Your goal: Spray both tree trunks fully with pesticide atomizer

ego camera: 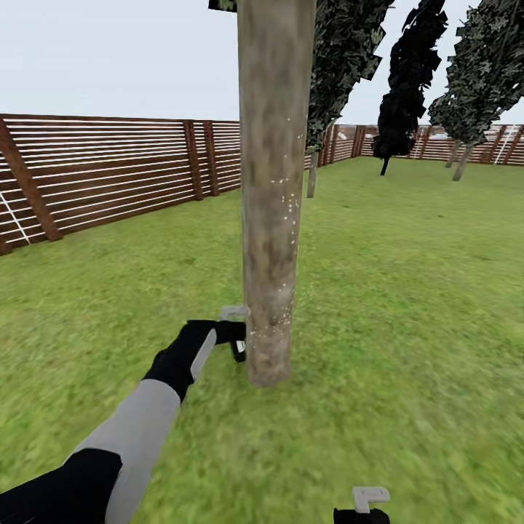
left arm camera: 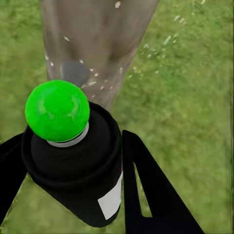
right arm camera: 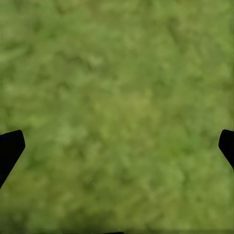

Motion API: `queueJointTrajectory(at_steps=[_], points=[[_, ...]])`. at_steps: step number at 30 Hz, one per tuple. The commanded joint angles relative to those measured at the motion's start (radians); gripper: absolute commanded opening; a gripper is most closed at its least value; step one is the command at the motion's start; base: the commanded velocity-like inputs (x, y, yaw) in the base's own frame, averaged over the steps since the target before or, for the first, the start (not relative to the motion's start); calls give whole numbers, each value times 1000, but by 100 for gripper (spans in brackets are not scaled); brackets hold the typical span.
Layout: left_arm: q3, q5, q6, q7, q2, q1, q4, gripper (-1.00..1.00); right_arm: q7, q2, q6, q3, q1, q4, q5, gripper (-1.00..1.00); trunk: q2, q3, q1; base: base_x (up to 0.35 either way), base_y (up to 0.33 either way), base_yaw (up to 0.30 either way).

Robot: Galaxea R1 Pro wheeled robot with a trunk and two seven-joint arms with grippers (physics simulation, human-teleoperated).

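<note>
A thick grey-brown tree trunk (ego camera: 273, 218) rises straight ahead in the head view, dotted with tiny white specks. My left gripper (ego camera: 233, 338) is low beside its base, shut on the pesticide atomizer (ego camera: 238, 349). In the left wrist view the atomizer (left arm camera: 78, 165) is a black bottle with a white label and a round green top, clamped between my two black fingers (left arm camera: 146, 185). It points at the trunk (left arm camera: 97, 44). My right gripper (ego camera: 362, 509) hangs open over bare grass, its fingertips (right arm camera: 9, 148) wide apart.
A brown slatted fence (ego camera: 109, 175) runs along the left and the back of the lawn (ego camera: 407, 291). Dark narrow trees (ego camera: 407, 80) stand at the back right. Open grass stretches right of the trunk.
</note>
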Motion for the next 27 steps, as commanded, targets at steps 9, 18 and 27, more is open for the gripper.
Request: queueJointTrajectory(at_steps=[9,18,27], points=[[1,8,377,3,0,-140,-295,-100,-4,0,-7,1,-2,4,2,100,0,-1,0,0,0,0],[73,8,389,1,0,-516,-91,-100,-4,0,-7,0,-2,4,2,100,0,-1,0,0,0,0],[102,24,392,0,0,-834,84,-100,-4,0,-7,0,-2,4,2,100,0,-1,0,0,0,0]])
